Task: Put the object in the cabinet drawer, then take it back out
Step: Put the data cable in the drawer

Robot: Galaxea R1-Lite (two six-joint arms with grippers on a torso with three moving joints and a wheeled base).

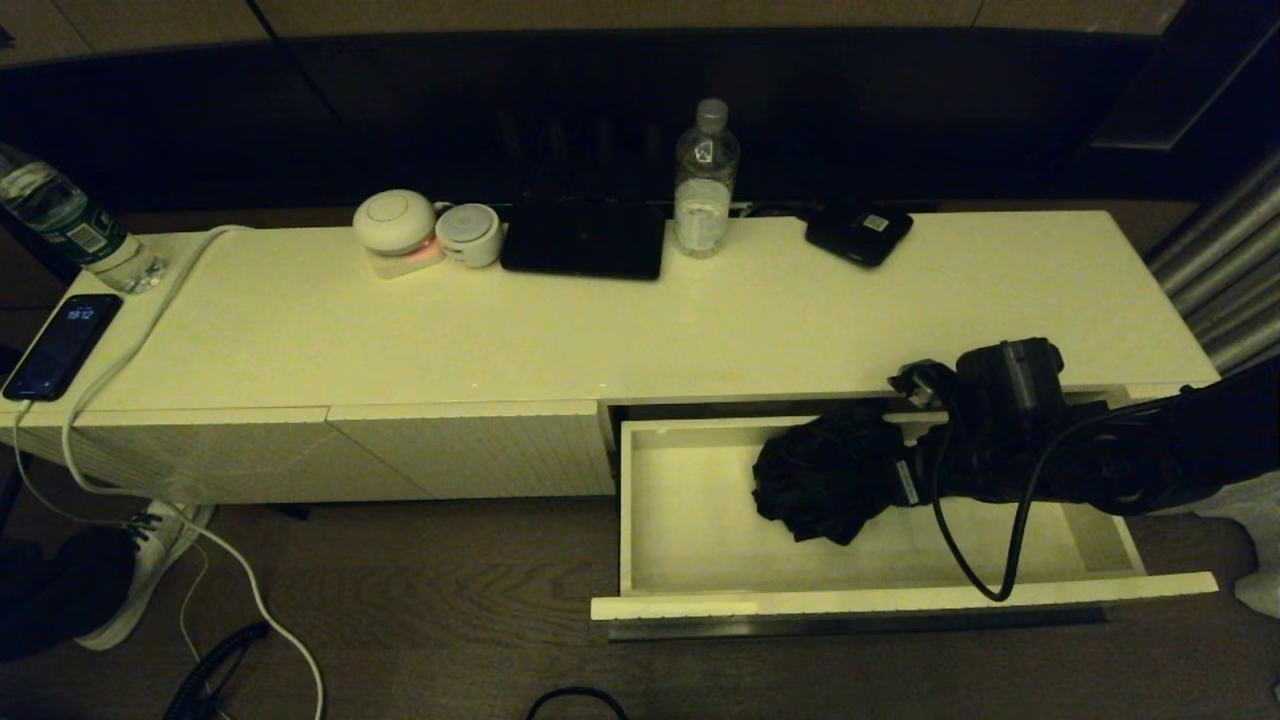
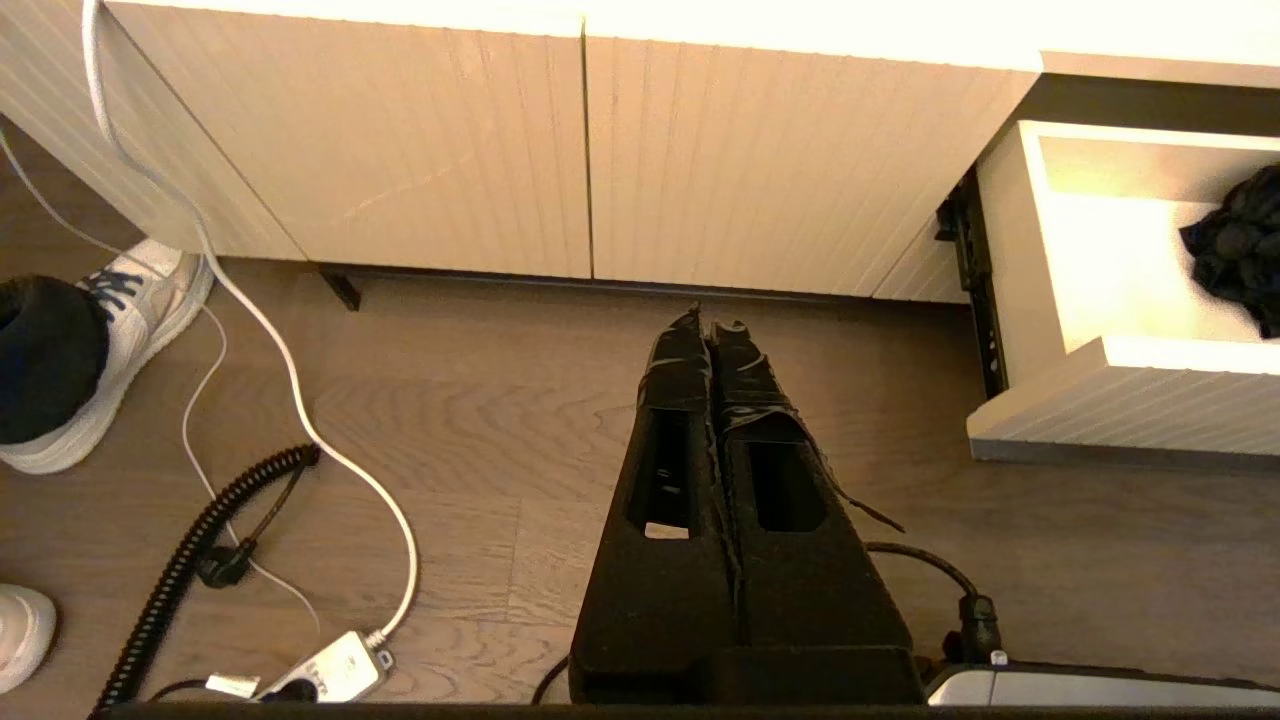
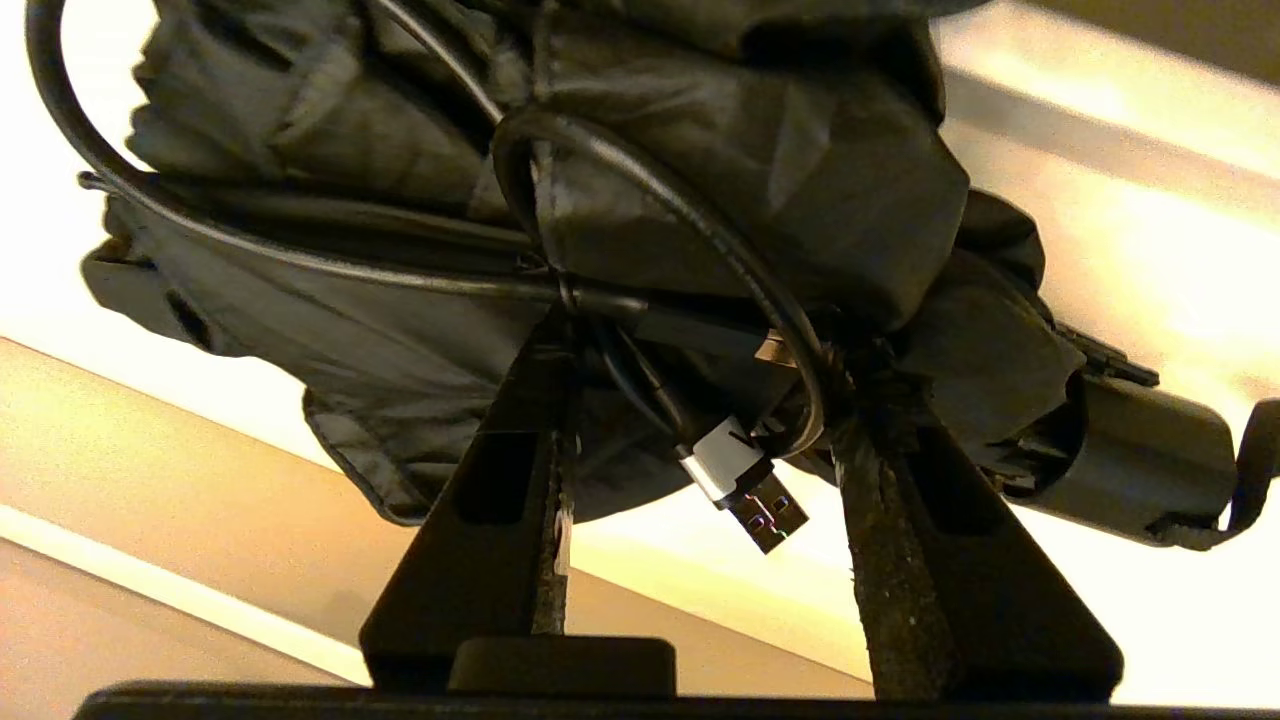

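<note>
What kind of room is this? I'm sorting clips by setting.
Probably a bedroom or hotel room: a low white cabinet on wood flooring, a charging phone, a water bottle, and a sneaker beside it.

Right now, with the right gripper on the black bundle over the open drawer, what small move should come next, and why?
Probably a short straight lift or lowering, whichever phase this is. The right gripper is shut on the folded black umbrella with its loose black cable, inside the pulled-out cabinet drawer. Whether the umbrella rests on the drawer floor cannot be told. The left gripper is parked, shut, over the floor.
</note>
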